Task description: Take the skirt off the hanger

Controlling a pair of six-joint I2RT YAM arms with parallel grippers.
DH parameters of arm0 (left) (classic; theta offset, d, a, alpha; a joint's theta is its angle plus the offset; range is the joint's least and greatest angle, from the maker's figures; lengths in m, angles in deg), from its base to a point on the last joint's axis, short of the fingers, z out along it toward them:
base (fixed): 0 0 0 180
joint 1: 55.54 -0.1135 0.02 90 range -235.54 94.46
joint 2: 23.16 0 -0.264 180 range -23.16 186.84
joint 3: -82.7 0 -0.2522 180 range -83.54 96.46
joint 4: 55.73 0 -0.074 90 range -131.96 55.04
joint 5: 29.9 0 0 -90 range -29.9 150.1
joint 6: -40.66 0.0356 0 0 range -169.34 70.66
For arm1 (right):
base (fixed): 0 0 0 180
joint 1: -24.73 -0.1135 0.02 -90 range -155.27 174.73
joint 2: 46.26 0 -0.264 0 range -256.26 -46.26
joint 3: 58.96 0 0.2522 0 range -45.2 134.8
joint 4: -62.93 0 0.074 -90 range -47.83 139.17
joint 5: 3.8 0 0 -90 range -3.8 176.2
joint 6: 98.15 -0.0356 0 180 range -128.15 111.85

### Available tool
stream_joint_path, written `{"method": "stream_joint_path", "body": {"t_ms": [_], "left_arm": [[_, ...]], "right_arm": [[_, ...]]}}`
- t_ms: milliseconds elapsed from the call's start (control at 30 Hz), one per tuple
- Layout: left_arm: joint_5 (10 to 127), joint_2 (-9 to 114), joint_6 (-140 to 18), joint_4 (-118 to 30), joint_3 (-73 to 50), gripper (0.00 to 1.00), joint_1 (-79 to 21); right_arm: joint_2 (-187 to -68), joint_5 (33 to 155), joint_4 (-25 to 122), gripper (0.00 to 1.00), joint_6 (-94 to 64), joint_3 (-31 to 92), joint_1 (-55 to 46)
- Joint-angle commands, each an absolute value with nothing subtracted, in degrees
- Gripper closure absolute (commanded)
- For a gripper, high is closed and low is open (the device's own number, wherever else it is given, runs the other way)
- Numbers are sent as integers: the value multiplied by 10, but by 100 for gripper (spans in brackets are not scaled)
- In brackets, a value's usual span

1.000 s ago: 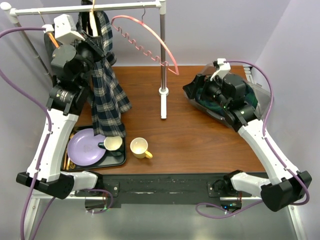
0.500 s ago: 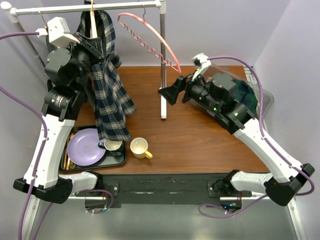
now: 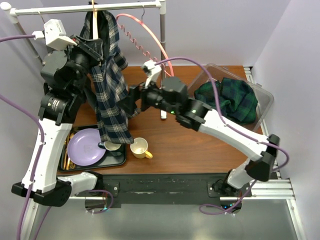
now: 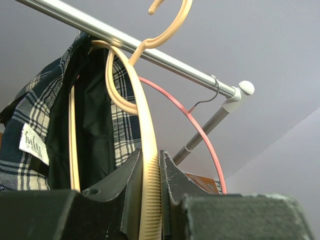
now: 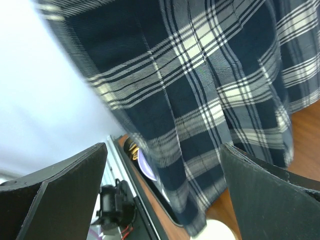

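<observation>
Navy-and-white plaid skirt hangs from a cream plastic hanger, which is lifted off the metal rail at the table's back left. Its hem reaches down near a black tray. The left gripper is clamped on the hanger's arm, just beside the waistband. The right gripper hovers close to the skirt's right side, jaws spread wide and holding nothing. A pink hanger hangs further along the rail. At the right, a clear bin holds dark green cloth.
</observation>
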State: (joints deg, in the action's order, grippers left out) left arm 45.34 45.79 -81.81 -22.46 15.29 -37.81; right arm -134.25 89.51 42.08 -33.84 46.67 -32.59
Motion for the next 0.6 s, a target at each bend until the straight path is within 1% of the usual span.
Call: {"method": "stream_joint_path", "body": {"t_ms": [0,133,300,433,500,567], "left_arm": [[459,412,-826,-320,159,100,-381],[467,400,-833,-324,150,100,-381],[481,396,-848,-321,151,100,-381],[489,392,-859,-329,144,100,-381],[491,390,-862,-333,138,100,-381],[495,385,-868,-338,131,100,-381]], "right_arm": [[-1380,821,458,1,-330,527,-363],[-1414,807,486,1,-328,562,-380],[-1445,786,522,1,-314,577,-402],[-1473,799,529,2,-303,586,-405],[-1479,805,535,3,-299,587,-407],[-1489,809,537,10,-296,587,-407]]}}
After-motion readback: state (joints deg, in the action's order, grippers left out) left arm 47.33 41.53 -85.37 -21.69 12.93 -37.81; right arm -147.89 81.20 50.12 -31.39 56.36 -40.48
